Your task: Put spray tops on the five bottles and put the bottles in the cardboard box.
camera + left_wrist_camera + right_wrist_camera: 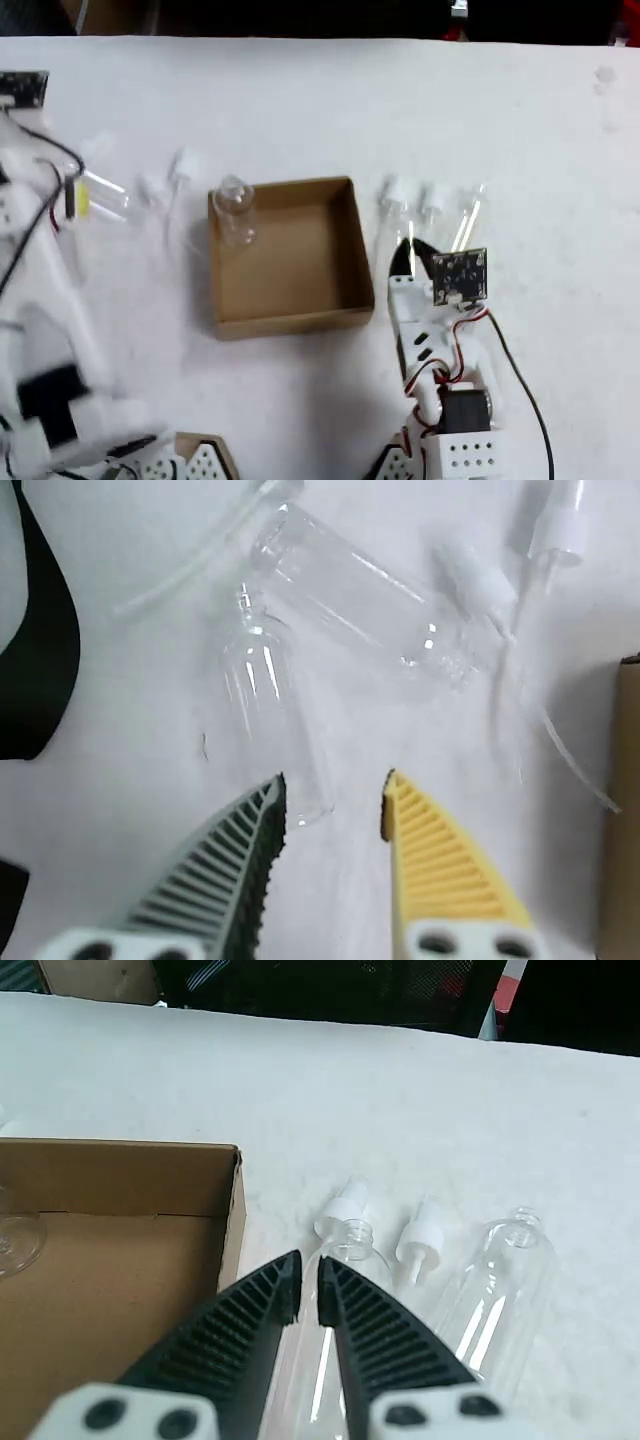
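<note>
hovering low over the table (pixel 300 90), the left gripper (pixel 333 790) has its grey and yellow fingers spread wide with nothing between them. just ahead of the tips lies a clear bottle (pixel 272 710), and a second clear bottle (pixel 370 605) lies crossways past it, touching or very nearly so. two loose spray tops (pixel 478 580) lie beyond those, toward the cardboard box (pixel 625 800).

on the other side of the box, the right gripper (pixel 308 1278) has its black fingers pressed almost together, only a slit showing, pinching nothing. it hangs above a third bottle (pixel 345 1300) lying on the table. that bottle's neck looks open, and a white spray top (pixel 340 1210) lies right at its mouth. next along is another spray top (pixel 420 1240), then a fourth bottle (pixel 500 1280), also uncapped.

seen from above, the fifth bottle (pixel 233 208) rests at the box's far corner on the left arm's side, lying over the rim. i can't tell whether it wears a top.

i'd reckon the job is barely begun. four bottles are out on the table with no tops fitted and at most one is at the box, so nearly all the fitting and boxing remains.
</note>
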Robot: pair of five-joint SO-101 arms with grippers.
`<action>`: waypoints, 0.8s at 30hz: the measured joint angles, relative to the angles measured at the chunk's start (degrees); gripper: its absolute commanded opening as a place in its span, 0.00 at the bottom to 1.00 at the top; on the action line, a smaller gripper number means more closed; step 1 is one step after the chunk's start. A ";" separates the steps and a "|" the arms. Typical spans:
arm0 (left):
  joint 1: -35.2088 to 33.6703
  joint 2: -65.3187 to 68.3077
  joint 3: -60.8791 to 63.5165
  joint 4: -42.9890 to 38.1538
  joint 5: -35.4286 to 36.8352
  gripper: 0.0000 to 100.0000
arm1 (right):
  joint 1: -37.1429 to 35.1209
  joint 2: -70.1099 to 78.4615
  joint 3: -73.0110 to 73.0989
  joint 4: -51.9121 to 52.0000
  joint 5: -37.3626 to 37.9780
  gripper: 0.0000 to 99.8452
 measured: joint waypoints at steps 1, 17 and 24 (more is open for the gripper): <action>-0.35 3.16 -3.69 0.88 0.97 0.15 | 0.00 0.00 0.00 0.00 0.00 0.02; -1.76 43.60 -49.93 11.52 7.21 0.15 | 0.00 0.00 0.00 0.00 0.00 0.02; -3.60 54.33 -65.32 15.47 9.23 0.15 | 0.00 0.00 0.00 0.00 0.00 0.02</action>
